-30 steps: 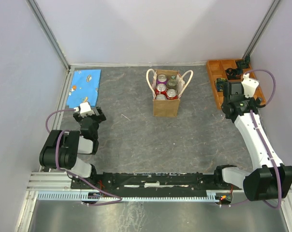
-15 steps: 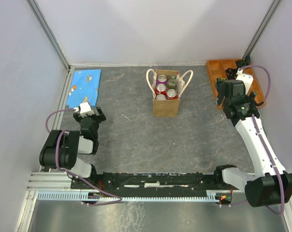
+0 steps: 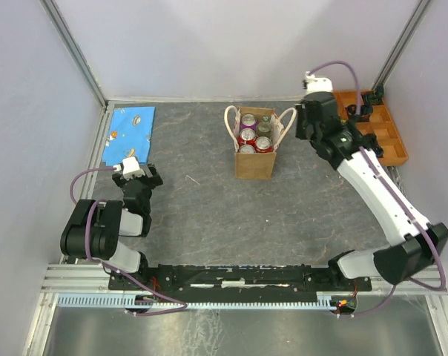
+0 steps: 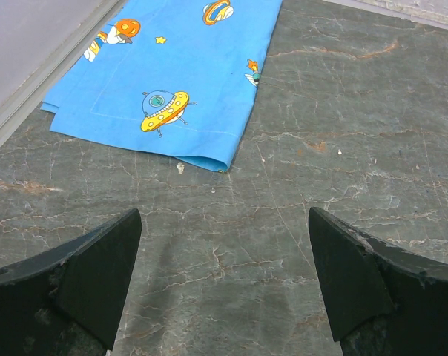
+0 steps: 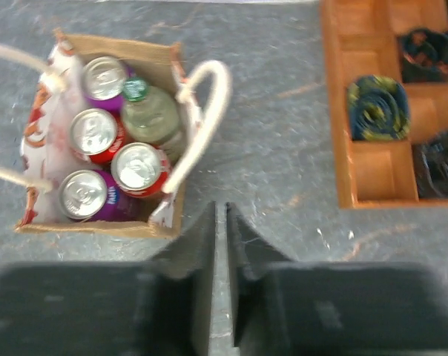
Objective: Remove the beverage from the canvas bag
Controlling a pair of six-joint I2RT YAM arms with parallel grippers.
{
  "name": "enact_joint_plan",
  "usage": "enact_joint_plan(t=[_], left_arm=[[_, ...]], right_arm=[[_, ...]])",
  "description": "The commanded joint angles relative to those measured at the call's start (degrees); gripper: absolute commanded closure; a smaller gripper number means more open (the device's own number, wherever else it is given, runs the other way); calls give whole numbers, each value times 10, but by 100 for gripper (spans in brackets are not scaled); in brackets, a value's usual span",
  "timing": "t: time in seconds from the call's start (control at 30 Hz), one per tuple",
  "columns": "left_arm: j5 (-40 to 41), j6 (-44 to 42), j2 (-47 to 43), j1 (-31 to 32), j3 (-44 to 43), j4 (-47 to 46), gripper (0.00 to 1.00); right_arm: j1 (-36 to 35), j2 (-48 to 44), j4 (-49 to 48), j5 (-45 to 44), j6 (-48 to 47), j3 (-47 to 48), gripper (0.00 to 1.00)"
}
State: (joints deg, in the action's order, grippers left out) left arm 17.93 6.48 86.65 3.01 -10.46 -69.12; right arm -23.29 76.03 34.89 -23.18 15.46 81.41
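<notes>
Right arm has swung off the orange tray (image 3: 380,141) and leftward across the table since the earlier top view; the right gripper (image 5: 219,211) now hangs just beside the canvas bag (image 3: 254,165), on its right side, not yet over the opening. Its jaws are pressed together with only a thin slit between them, holding nothing. The bag stands upright at mid-table, mouth open, with four cans and a green-capped bottle (image 5: 146,111) packed tight inside; no beverage has been removed. The red can (image 5: 139,167) sits closest to the gripper. The left gripper (image 4: 224,252) is parked low near the blue cloth (image 4: 172,74), jaws spread wide, taking no part. Risks noted: the right handle (image 5: 202,111) arches between the gripper and the cans, so a descent could snag it; the drinks touch one another (little finger room), so a fingertip may land on a neighbouring rim; the unbraced bag could tip or lift with the can.
</notes>
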Motion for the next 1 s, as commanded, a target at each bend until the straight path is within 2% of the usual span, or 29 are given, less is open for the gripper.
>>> enact_joint_plan(t=[0.0,0.03,0.17,0.37,0.47,0.67,0.8,0.93,0.97], left_arm=[[13,-24,3,2,-9,-24,1],[13,-24,3,1,-9,-24,1],[13,-25,3,2,-9,-24,1],[15,-24,3,2,-9,-23,1],[15,-25,3,2,-9,-23,1],[15,-24,3,2,-10,-23,1],[15,-25,3,2,-10,-23,1],[16,-25,3,2,-10,-23,1],[16,-25,3,2,-10,-23,1]], right_arm=[[-50,72,-21,37,-35,65,93],[-60,96,-19,37,-41,77,99],[-80,159,-25,41,-54,113,100],[-86,238,-1,39,-48,160,69],[-86,266,15,43,-48,169,57],[-91,307,49,67,-40,168,51],[-102,291,64,69,-33,130,48],[-115,265,77,77,-18,77,34],[-119,260,82,74,-16,66,27]])
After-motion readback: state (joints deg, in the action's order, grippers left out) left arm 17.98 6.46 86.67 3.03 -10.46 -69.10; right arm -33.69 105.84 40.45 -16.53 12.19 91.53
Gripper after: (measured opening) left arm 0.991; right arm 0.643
